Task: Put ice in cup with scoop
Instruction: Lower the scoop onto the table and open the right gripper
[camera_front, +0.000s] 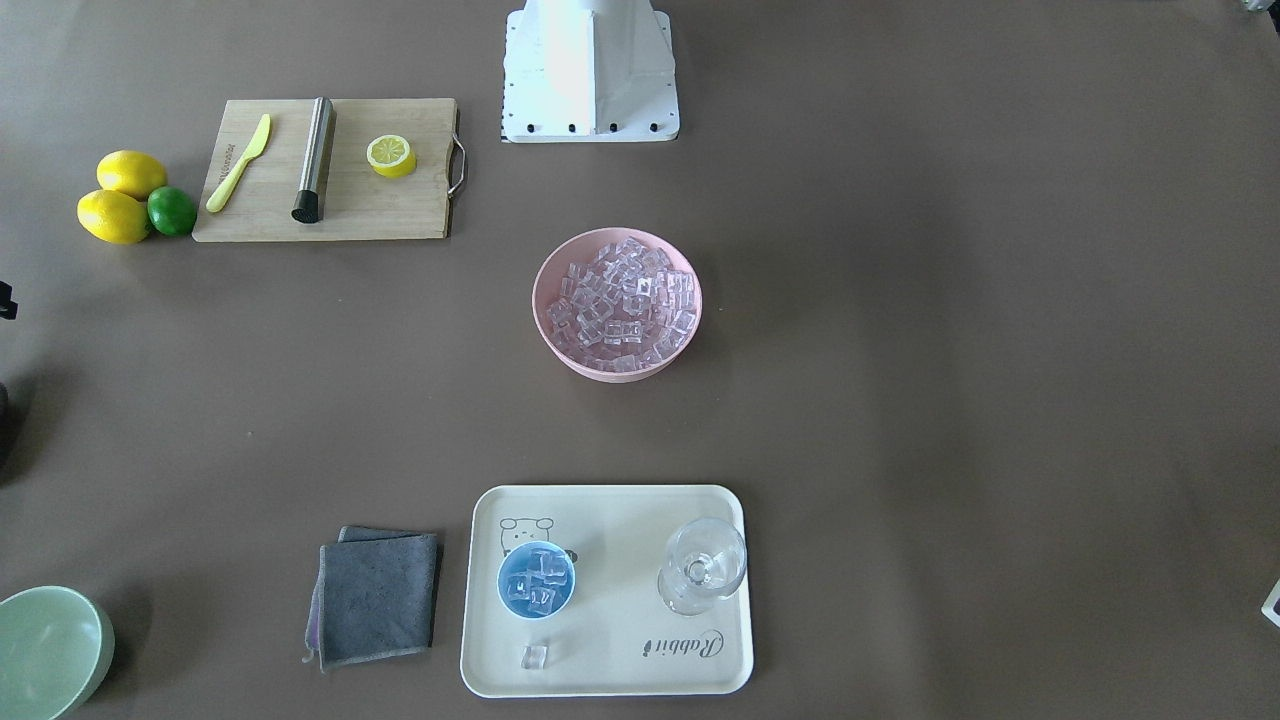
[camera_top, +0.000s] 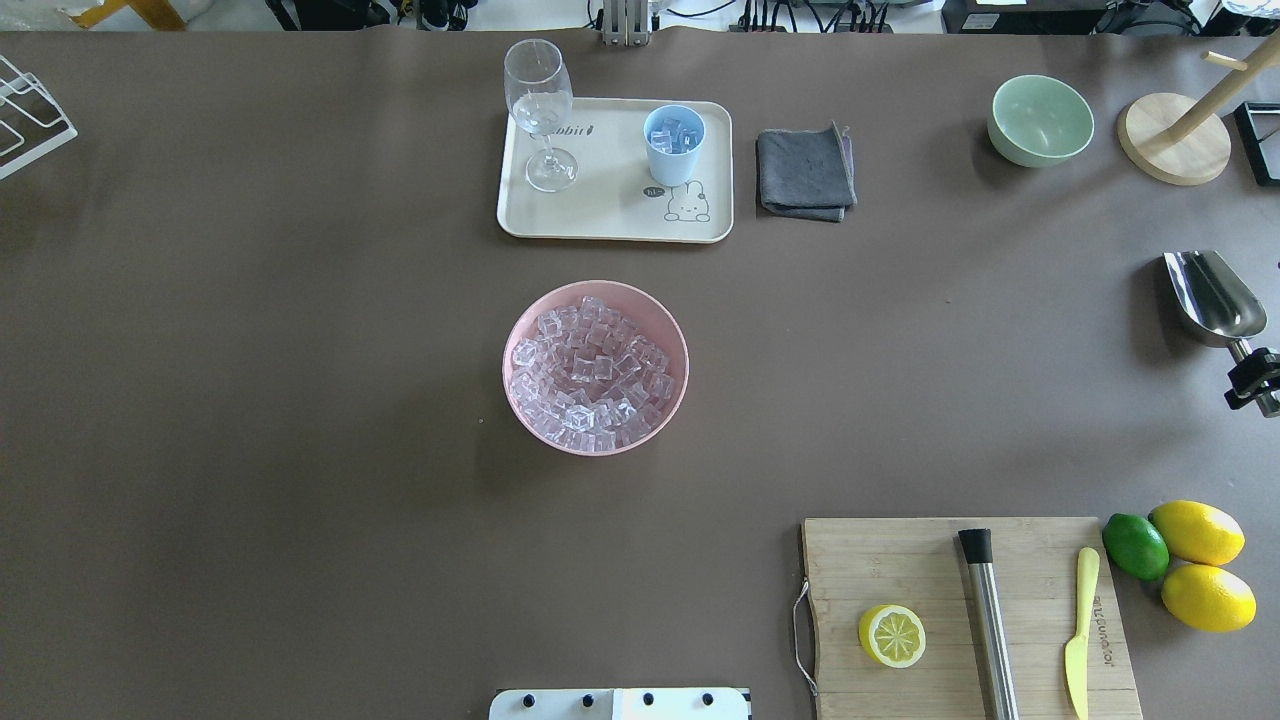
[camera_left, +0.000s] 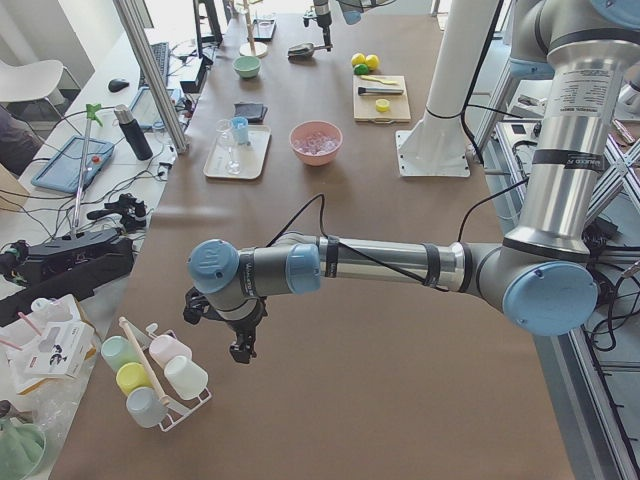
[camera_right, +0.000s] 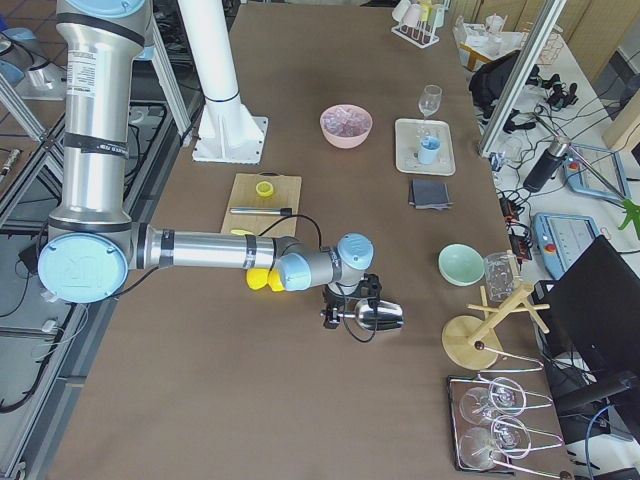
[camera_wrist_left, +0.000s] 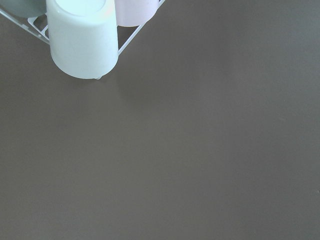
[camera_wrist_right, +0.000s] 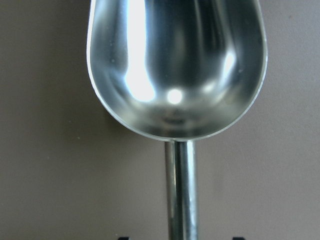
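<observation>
**A:** Where is the scoop (camera_top: 1212, 298)?

**B:** At the worktop's (camera_top: 300, 400) right edge. The right arm's fingers (camera_top: 1252, 372) are open around its thin handle, just behind the trough, and the trough is empty.

**A:** Is that a good place to hold it?

**B:** Likely the only one. The scoop is stiff, light metal, but the handle is round and slick. I'd expect it to twist once it's loaded.

**A:** And the ice (camera_top: 590, 375)?

**B:** Mid-worktop, heaped in a pink bowl (camera_top: 520, 320). The cubes are hard and glossy, so they will probably slide and bounce. Farther off, the blue cup (camera_top: 673, 150) stands on the right half of a tray (camera_top: 610, 210) with cubes inside. One stray cube (camera_front: 534, 656) lies on the tray beyond it. The cup looks light, and a nudge could tip it.

**A:** What's unclear?

**B:** The wrist view cuts off the scoop's front lip, and the overhead crops the right arm. I can't tell whether the scoop touches the worktop. The left arm's fingers (camera_left: 241, 348) show only small, from the side, near a rack of cups (camera_left: 160, 385). I cannot tell whether they are released or clenched.
</observation>
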